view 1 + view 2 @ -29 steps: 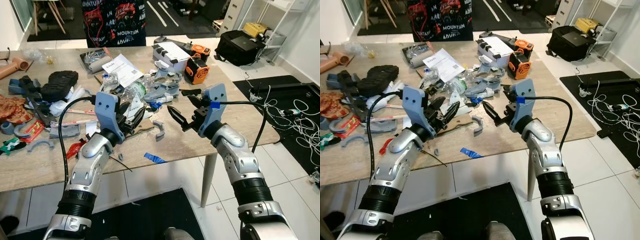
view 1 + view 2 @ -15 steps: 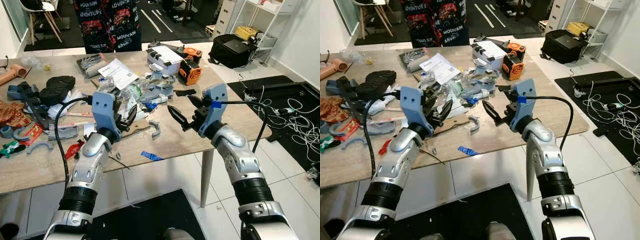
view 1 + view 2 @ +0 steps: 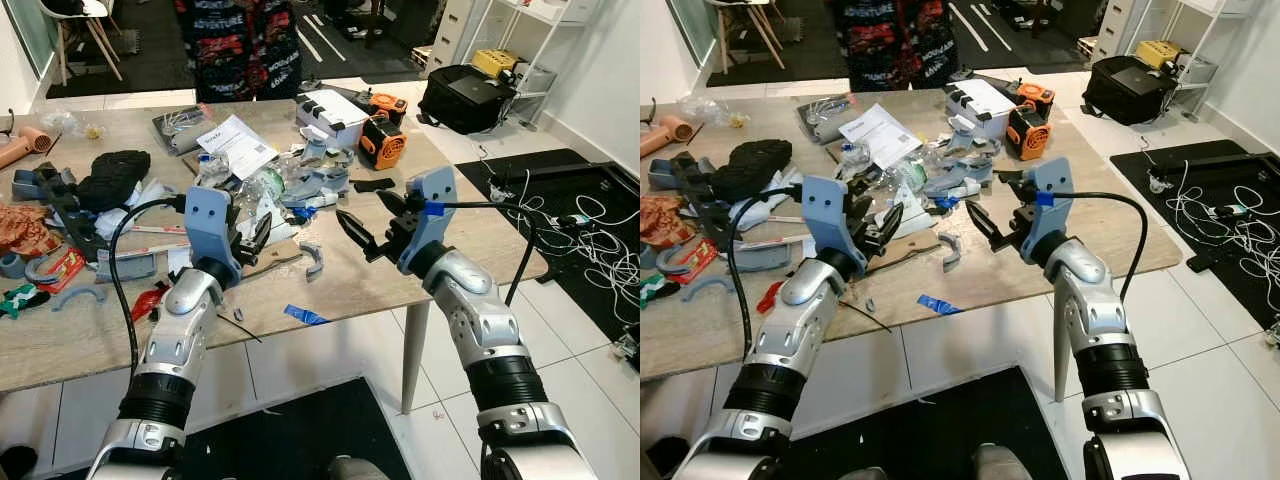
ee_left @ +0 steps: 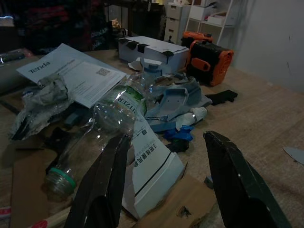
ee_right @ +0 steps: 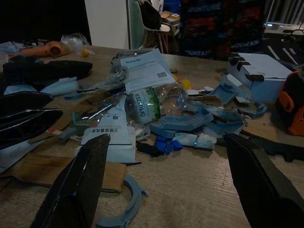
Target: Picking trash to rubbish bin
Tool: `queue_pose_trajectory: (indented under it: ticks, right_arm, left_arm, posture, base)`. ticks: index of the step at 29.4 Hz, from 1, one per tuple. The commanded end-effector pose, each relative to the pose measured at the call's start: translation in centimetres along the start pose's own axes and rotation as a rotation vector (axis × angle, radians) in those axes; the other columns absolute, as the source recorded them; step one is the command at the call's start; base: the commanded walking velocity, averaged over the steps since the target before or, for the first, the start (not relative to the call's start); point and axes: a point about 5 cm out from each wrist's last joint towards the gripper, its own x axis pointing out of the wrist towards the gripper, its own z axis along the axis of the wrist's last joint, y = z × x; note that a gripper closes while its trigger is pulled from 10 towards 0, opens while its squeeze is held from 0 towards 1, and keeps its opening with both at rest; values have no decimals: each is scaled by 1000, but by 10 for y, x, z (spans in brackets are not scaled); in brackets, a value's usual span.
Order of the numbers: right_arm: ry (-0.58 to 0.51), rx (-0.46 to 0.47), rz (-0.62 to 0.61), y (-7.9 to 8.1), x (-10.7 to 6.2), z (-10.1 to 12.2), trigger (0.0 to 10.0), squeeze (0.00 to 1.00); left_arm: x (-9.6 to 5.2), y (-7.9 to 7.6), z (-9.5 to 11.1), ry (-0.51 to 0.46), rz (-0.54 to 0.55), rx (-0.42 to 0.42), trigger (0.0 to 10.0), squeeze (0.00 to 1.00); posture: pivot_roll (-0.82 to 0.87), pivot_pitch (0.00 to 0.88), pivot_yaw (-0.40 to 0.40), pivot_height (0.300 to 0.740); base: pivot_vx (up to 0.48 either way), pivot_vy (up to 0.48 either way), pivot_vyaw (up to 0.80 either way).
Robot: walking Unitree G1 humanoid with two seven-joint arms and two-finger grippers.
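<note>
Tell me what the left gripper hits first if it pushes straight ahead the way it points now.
Most likely the white printed paper carton, which lies right ahead of the open left gripper, with the crushed clear plastic bottle just beside and behind it. Depth is hard to judge, so either could touch first.

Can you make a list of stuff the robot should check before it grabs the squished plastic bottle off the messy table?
1. Left gripper open: ok, its fingers are spread.
2. Right gripper open: ok, fingers wide apart.
3. Both grippers holding nothing: ok.
4. Plastic bottle in sight: ok, it lies on its side in the pile, ahead of the left gripper.
5. Bottle free to lift: not ok, the white carton lies against it, with crumpled plastic beside it.
6. Rubbish bin found: cannot tell where it is.
7. Person stands beyond the far side of the table: ok, away from both arms.
</note>
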Motion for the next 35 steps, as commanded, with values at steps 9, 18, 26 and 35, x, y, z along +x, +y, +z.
queue_pose_trajectory:
  ticks: [9,18,26,35]
  right_arm:
    - [-3,12,-17,-3,-5,-3,10000,0]
    - [-7,18,-15,-3,-5,-4,10000,0]
    - [-7,19,-15,-3,-5,-5,10000,0]
    - [-9,22,-16,-3,-5,-4,10000,0]
  left_arm:
    - [1,2,-1,2,-3,12,10000,0]
    - [1,2,-2,5,-6,16,10000,0]
    - [1,1,-3,6,-7,15,10000,0]
    - [2,2,-2,2,-7,14,10000,0]
  posture:
    - [-70,0,-49,740]
    - [-67,0,-47,740]
    - [-67,0,-47,740]
    - [-69,0,-46,740]
  base:
    - [0,0,0]
    - [0,0,0]
    - [0,0,0]
    - [0,0,0]
